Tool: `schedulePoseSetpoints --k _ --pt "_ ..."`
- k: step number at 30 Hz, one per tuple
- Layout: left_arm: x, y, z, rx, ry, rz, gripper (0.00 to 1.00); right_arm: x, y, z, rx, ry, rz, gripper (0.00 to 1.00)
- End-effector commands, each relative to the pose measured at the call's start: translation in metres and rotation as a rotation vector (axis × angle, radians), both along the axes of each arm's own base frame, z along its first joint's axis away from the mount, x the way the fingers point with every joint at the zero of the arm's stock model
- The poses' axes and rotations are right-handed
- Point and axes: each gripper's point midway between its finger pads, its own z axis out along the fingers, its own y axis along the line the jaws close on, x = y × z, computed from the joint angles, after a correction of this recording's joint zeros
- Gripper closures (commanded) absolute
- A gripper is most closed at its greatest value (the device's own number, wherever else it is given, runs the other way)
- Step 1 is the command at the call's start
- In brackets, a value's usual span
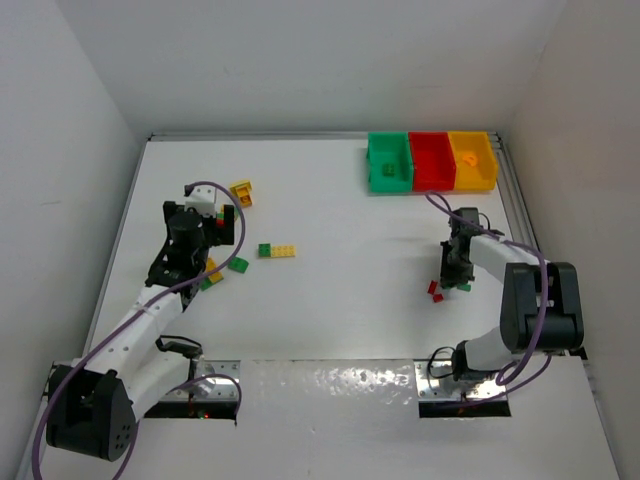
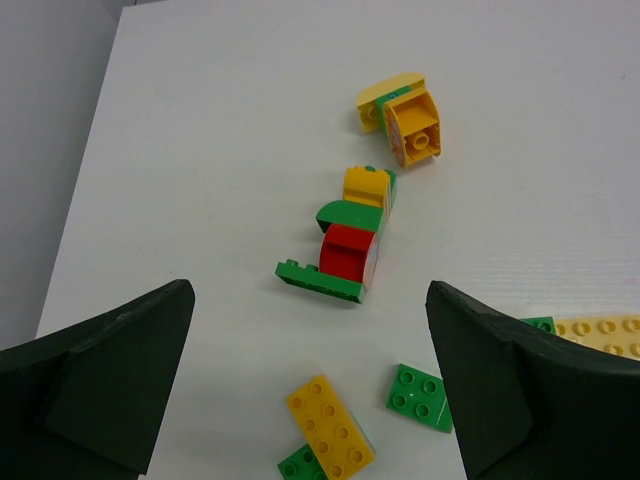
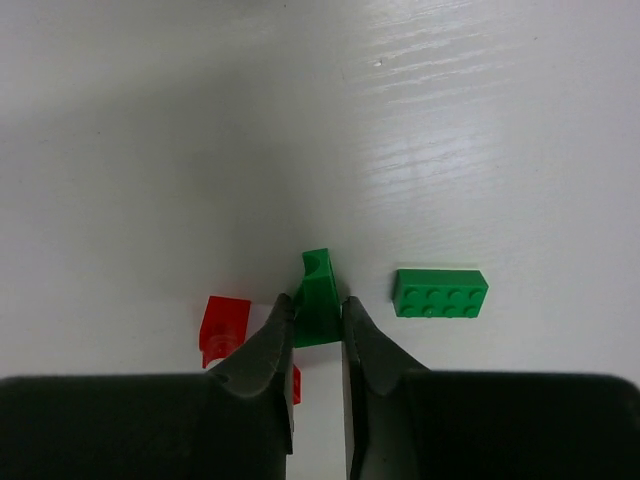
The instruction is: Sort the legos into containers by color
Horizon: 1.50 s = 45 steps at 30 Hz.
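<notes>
At the right side of the white worktop (image 1: 330,310), the right hand (image 3: 318,318) grips a small green lego (image 3: 318,285). A lift and carry to the green container (image 1: 390,184) looks next. The left hand (image 2: 308,330) hangs wide open above mixed legos (image 2: 345,245).

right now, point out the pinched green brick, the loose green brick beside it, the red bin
pinched green brick (image 3: 318,295): right wrist view, its visible middle
loose green brick (image 3: 440,293): right wrist view, studded top
red bin (image 1: 432,184): top view, near wall
</notes>
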Motion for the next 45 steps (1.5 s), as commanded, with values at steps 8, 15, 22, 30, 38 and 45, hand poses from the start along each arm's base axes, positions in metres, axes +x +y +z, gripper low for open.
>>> schedulePoseSetpoints --k 8,15,22,30,38,45 --pt "0.002 -0.002 0.009 -0.007 -0.034 0.004 0.00 0.048 -0.007 0.041 -0.048 -0.121 0.033 1.00" --pt "0.004 -0.007 -0.001 -0.053 -0.007 0.005 0.00 0.168 0.048 0.148 -0.015 -0.515 0.185 1.00" --pt "0.004 -0.006 0.004 -0.055 0.012 0.018 0.00 0.298 0.103 0.207 0.087 -0.743 0.235 1.00" --pt "-0.002 0.002 0.004 -0.020 0.042 0.044 0.00 0.381 0.113 0.164 0.058 -0.753 0.224 0.84" --pt "-0.001 0.003 0.001 -0.002 0.054 0.040 0.00 0.390 0.111 0.157 0.034 -0.756 0.229 0.50" --pt "0.004 -0.002 0.004 -0.020 0.028 0.022 0.00 0.362 0.100 0.204 0.015 -0.769 0.207 0.39"
